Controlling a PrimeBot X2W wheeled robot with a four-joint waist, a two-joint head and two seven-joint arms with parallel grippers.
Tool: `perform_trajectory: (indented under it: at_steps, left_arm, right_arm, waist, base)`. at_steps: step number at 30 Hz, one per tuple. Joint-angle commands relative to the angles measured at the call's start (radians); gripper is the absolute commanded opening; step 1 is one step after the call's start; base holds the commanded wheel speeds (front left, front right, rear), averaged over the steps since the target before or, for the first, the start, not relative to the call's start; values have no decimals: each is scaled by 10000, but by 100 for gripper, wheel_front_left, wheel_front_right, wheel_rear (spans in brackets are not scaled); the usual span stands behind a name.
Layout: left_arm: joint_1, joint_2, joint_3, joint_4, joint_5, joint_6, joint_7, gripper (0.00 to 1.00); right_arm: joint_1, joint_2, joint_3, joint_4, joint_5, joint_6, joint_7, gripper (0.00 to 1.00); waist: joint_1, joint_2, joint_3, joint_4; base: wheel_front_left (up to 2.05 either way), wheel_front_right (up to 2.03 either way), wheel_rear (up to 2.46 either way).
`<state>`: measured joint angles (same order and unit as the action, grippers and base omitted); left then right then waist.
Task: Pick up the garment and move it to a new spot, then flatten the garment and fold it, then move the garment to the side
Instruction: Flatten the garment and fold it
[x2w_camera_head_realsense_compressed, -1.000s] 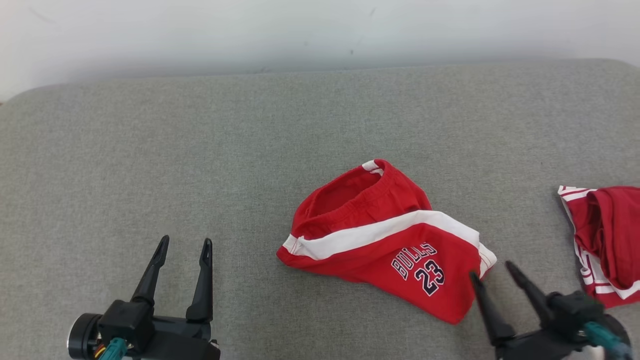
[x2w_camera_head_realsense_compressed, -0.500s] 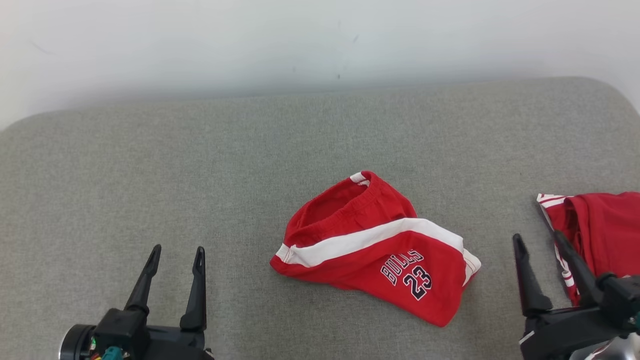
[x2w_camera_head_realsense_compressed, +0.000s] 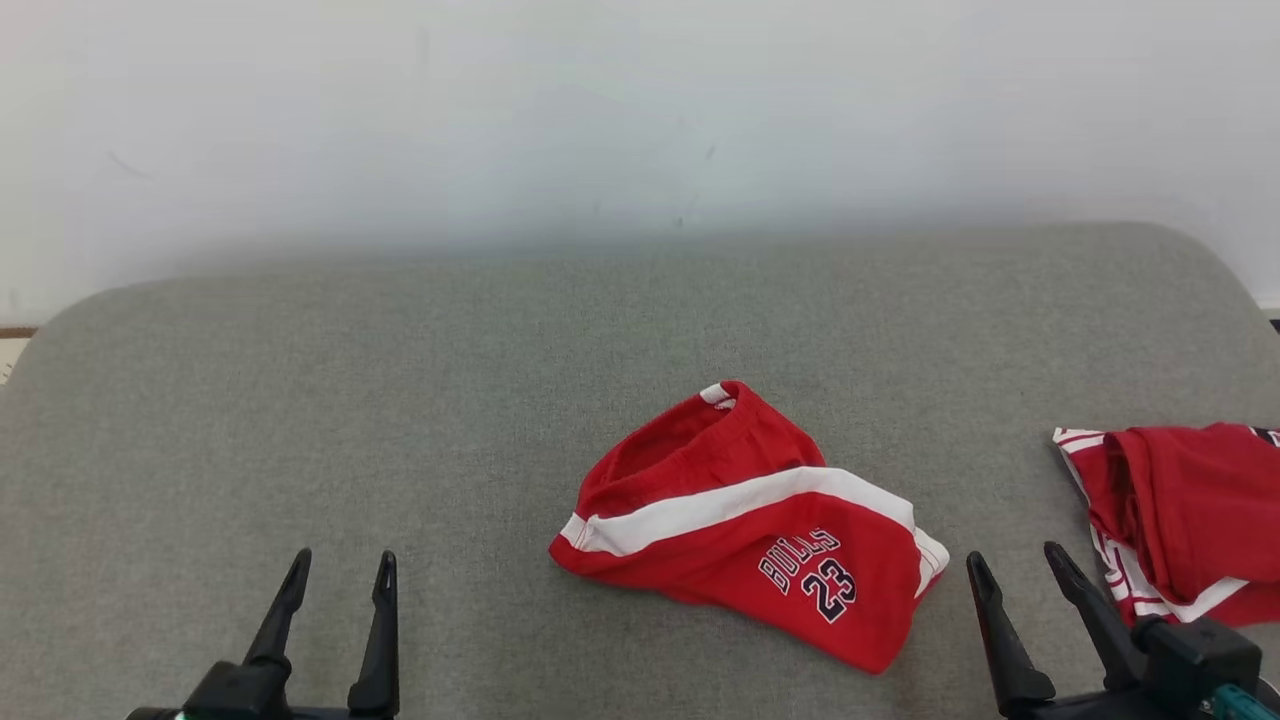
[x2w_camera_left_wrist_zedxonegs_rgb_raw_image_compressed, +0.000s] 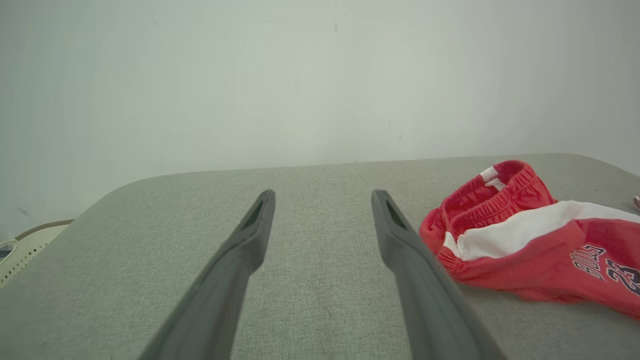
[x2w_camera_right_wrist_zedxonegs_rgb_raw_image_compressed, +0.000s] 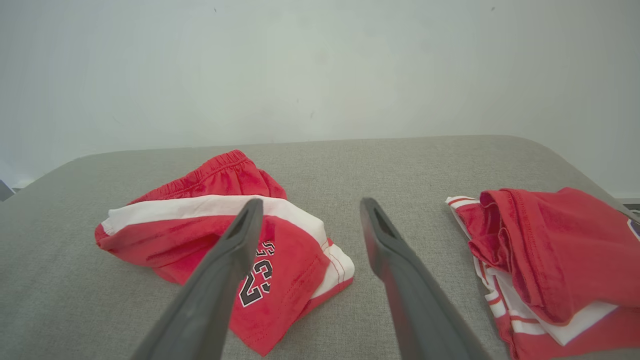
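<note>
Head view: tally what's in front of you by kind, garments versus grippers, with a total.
Red garments: 2, the Bulls shorts and the striped red garment at right.
Grippers: 2, left gripper and right gripper, jaws open.
Total: 4.

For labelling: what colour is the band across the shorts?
White, on red shorts; best in head view.

Grey fabric-covered table (x2w_camera_head_realsense_compressed: 400, 400) before a pale wall (x2w_camera_head_realsense_compressed: 600, 120); a bunched red-and-white cloth (x2w_camera_head_realsense_compressed: 1180, 500) near its right edge.

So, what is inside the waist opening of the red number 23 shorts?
Inside the red shorts, red inner cloth shows, plus a white label at the waistband. Deeper in, the cloth covers itself, so nothing more can be seen.
</note>
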<state>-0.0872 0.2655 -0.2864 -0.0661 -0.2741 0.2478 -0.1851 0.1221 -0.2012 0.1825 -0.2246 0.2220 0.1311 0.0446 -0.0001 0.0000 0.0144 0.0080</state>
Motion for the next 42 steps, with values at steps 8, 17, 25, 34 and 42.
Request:
perform_trajectory:
  at_steps: [8, 17, 25, 34, 42]
  left_arm:
    - [297, 118, 28, -117, -148, 124, 188, 100]
    - [227, 102, -23, 66, -235, 122, 169, 100]
    - [80, 37, -244, 7, -193, 85, 321, 100]
    - [-1193, -316, -1644, 939, -446, -1356, 1369, 100]
    - [-2536, -353, -2103, 2366, -797, -2322, 2389, 100]
  right_arm:
    - [207, 143, -290, -429, -235, -7, 55, 100]
    - [182, 169, -353, -702, -383, -7, 136, 100]
    - [111, 205, -372, -803, -363, -7, 124, 100]
    - [-184, 53, -191, -707, -172, -7, 62, 100]
    - [-462, 62, -57, -511, -73, -7, -71, 100]
  waist:
    - [1, 0, -186, 36]
    - [1, 0, -150, 37]
    - [1, 0, -37, 13]
    - [1, 0, 417, -305]
    - [1, 0, 861, -1009]
  base:
    - [0, 0, 0]
    - [0, 0, 0]
    - [0, 0, 0]
    - [0, 0, 0]
    - [0, 0, 0]
